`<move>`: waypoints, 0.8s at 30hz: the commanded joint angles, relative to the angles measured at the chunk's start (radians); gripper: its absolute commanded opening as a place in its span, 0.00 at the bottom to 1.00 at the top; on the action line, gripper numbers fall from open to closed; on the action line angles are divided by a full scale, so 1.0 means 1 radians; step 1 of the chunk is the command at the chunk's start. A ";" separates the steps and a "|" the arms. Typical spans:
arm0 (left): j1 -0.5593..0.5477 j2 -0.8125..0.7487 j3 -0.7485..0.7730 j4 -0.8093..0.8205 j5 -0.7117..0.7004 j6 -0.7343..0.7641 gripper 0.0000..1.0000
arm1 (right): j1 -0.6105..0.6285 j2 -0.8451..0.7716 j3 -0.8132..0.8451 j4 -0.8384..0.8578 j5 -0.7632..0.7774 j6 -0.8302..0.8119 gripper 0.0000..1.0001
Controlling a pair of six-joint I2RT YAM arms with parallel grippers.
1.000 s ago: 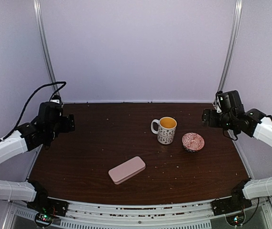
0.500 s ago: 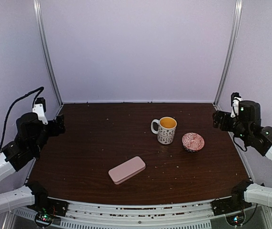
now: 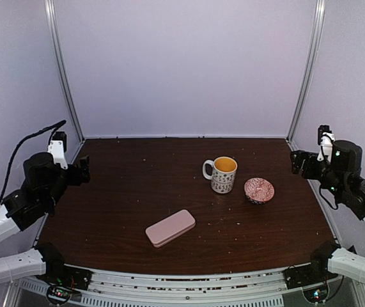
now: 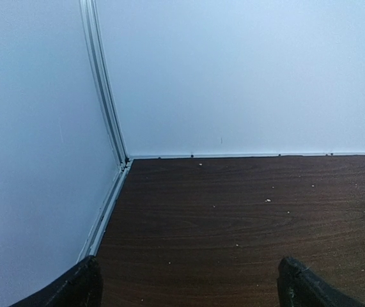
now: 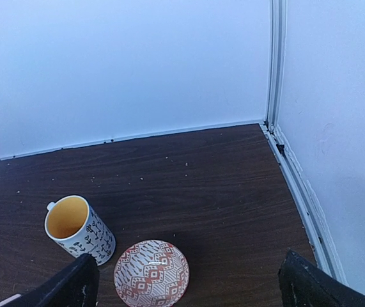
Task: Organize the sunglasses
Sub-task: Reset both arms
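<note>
From the overhead camera I see my left gripper [image 3: 81, 170] held up over the left edge of the table [image 3: 137, 185], near the far-left corner, touching nothing. Its wrist camera shows the two fingertips [image 4: 73, 289] at the bottom corners of the view, spread wide, with only bare dark wood and scattered pale crumbs between them. My right gripper [image 3: 296, 162] hangs over the right edge of the table, level with the mug [image 3: 224, 174]. Its jaws are spread wide too and hold nothing.

The mug stands upright right of centre. It is white with a small dark pattern and a yellow inside, and its handle points left. Just beside it on the right, not touching, sits a small red-and-white patterned dish [image 3: 259, 190]. From the right wrist camera both lie in front of the fingers and well apart from them.

A pink oblong case [image 3: 170, 228] lies closed and flat near the front of the table, a little left of centre and turned at a slant. It is well apart from both arms and from the mug.

I see the sunglasses in none of my three views, so I cannot tell where they are.
</note>
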 commanded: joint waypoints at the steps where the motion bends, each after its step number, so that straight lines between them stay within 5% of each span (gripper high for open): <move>1: -0.004 -0.007 0.040 -0.005 -0.012 -0.003 0.98 | 0.018 -0.014 -0.017 -0.022 0.020 -0.007 1.00; 24: -0.005 0.050 0.044 -0.004 -0.006 -0.008 0.98 | 0.021 -0.005 -0.028 -0.010 0.019 -0.010 1.00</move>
